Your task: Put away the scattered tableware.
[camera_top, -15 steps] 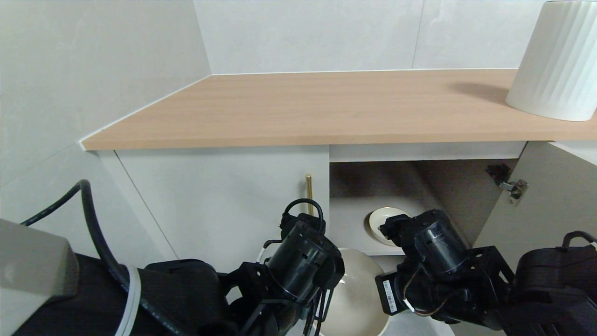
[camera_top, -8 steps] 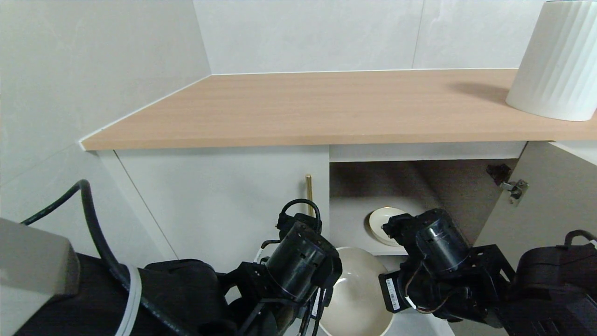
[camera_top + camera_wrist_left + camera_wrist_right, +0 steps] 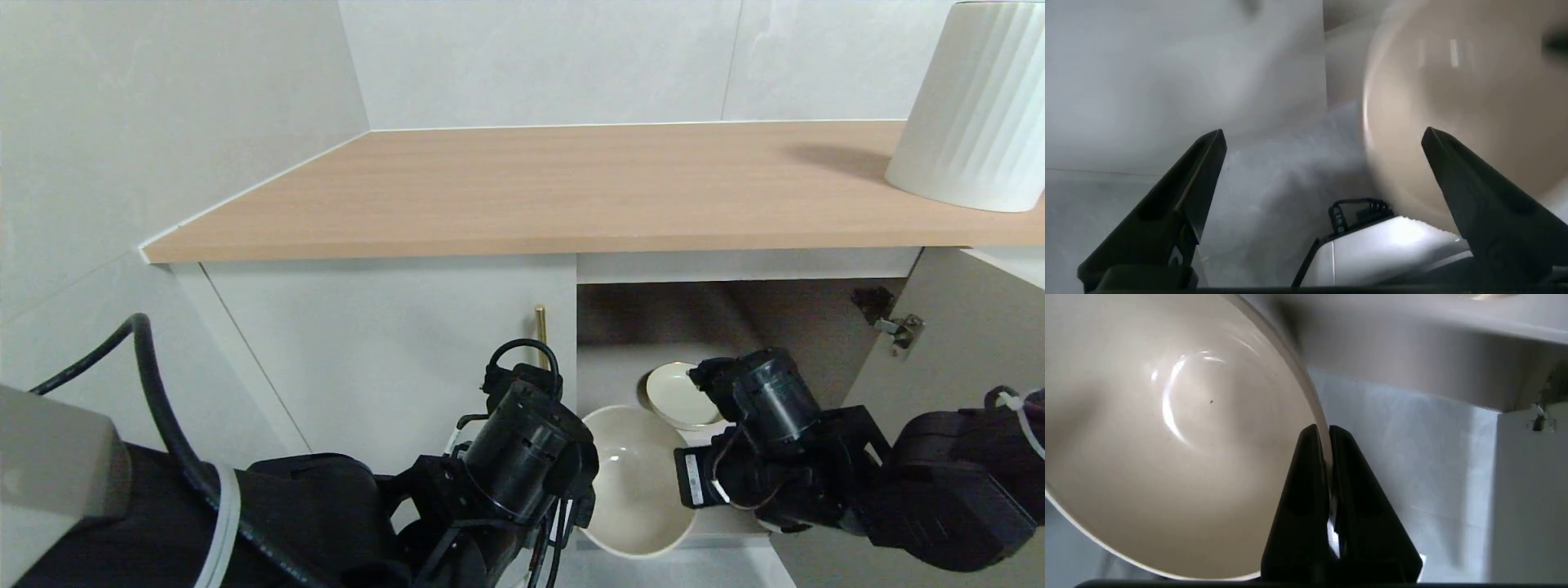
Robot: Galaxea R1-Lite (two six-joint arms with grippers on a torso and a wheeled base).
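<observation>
— Two fingers of the right gripper (image 3: 1328, 445) pinch the bowl (image 3: 633, 482) by its rim, at the cabinet (image 3: 735, 265) mouth
— And the left gripper (image 3: 1323, 139)?
— Wide open, empty. That thin rim pinch could slip, dropping the bowl onto the small dish (image 3: 679, 394) inside

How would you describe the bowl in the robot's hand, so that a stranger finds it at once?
Under the wooden counter, one cabinet door stands open. Before that opening, the right hand grips a big cream bowl by its rim. It is far larger than the small dish on the shelf inside.
</observation>
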